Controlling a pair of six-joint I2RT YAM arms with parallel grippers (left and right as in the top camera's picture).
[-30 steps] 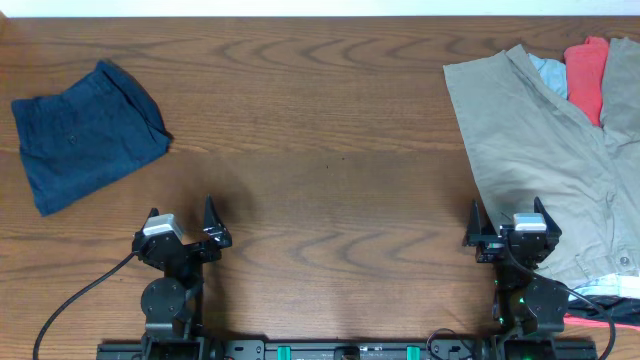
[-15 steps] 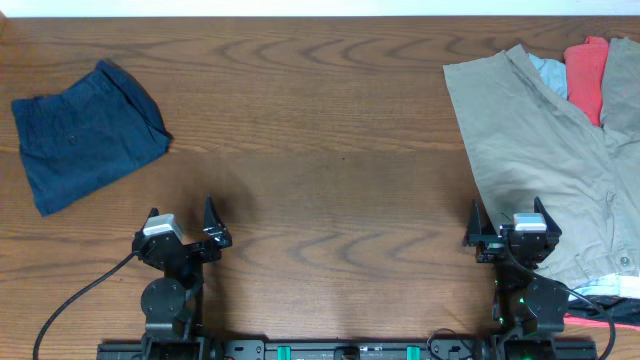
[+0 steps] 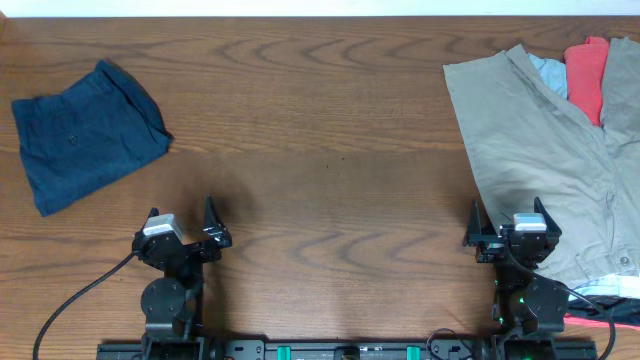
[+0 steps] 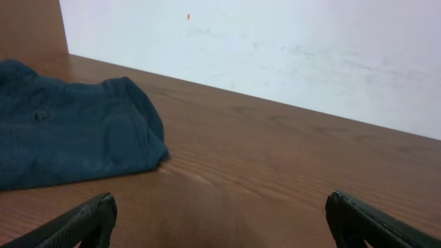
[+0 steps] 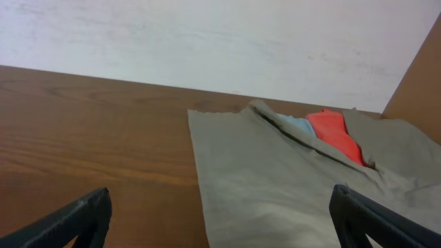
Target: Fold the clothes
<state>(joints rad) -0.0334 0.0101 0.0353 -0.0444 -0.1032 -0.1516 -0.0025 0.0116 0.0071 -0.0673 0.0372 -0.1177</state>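
Note:
A folded dark blue garment (image 3: 85,135) lies at the far left of the table; it also shows in the left wrist view (image 4: 69,141). A khaki garment (image 3: 545,165) lies spread at the right on a pile with a red piece (image 3: 586,75) and a light blue piece (image 3: 550,72); the khaki (image 5: 275,179) and the red (image 5: 334,134) show in the right wrist view. My left gripper (image 3: 182,228) is open and empty near the front edge (image 4: 220,224). My right gripper (image 3: 510,228) is open and empty at the khaki garment's front left edge (image 5: 220,220).
The wooden table (image 3: 320,140) runs between the two garments. A white wall (image 4: 275,48) stands behind the table. More cloth and a cable (image 3: 610,300) lie at the front right corner by the right arm's base.

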